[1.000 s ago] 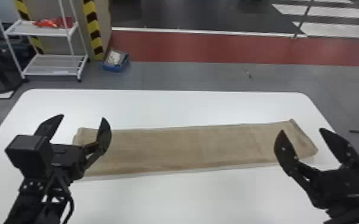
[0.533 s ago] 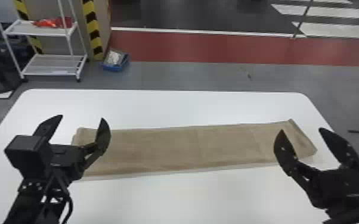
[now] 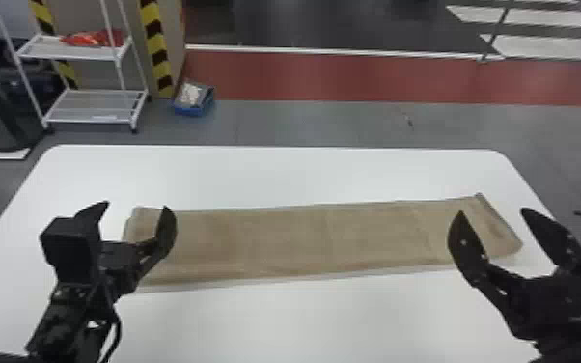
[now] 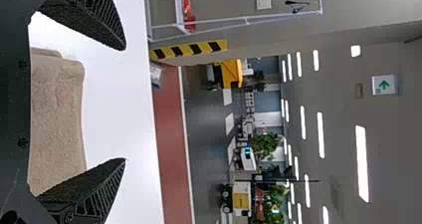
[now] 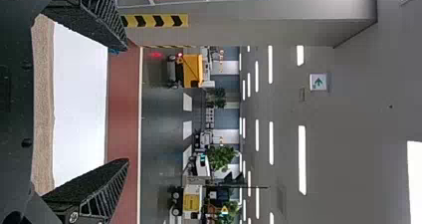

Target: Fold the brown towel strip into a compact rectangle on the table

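1. Matte grey floor is stretching beyond the brown towel strip, and a brick-red floor band is running across it farther off.
2. Well beyond the strip's left end, a white metal-framed cart is standing with flat shelves, the upper one carrying a crumpled red item. Near the cart, a small open blue box is sitting on the floor, showing pale contents.
3. Under the strip, a smooth white table with rounded far corners is spreading out on all sides.
4. On that table, the brown towel strip, a long, nearly rectangular band of fuzzy-napped fabric, is lying flat from left to right. Faint creases are crossing it, a thin paler layer is peeking out along its near edge, and its right end is slanting, with a thin dark edge.
5. Near the strip's left end, the left gripper is hovering with its two flat, pointed black fingers spreading wide; their textured pads and ribbed sides are showing in the left wrist view.
6. Near the strip's right end, the right gripper is hovering too, its curved, blade-like black fingers gaping widely.
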